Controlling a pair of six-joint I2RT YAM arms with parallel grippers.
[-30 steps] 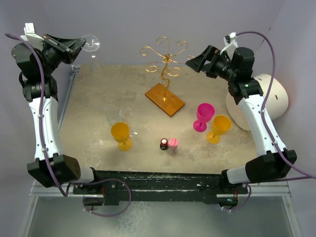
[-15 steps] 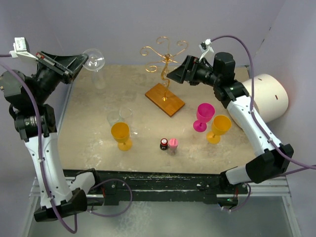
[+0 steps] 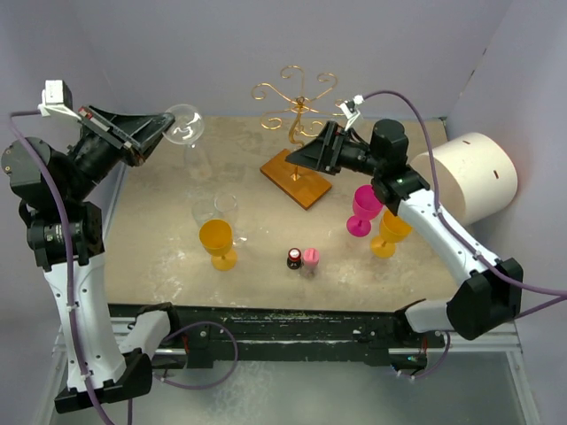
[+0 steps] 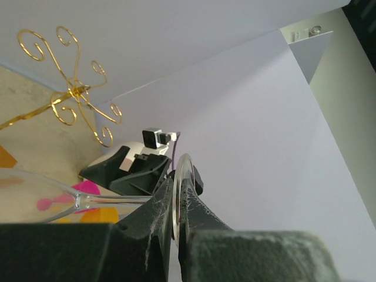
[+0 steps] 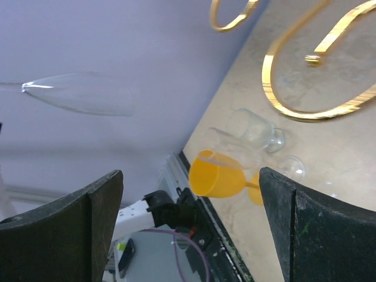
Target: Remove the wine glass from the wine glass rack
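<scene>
As the left pincer [image 3: 164, 133] clamps tight on the foot of one clear wine glass [image 3: 184, 124], held aloft over the tabletop's [image 3: 159, 257] far left and well apart from the single wine glass rack [image 3: 283, 173], the right pincer [image 3: 304, 157] gapes wide beside the rack's stem (below: two yellow goblets [image 3: 217, 237] [image 3: 396, 226], one pink goblet [image 3: 366, 205]).

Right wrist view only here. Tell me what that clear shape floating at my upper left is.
Observer: It is the bowl of the wine glass. The left gripper is shut on its foot and holds it in the air, well clear of the rack.
Operator: Report what is on the rack.
Observer: From above, the wine glass rack has no glass hanging on any of its gold arms.
</scene>
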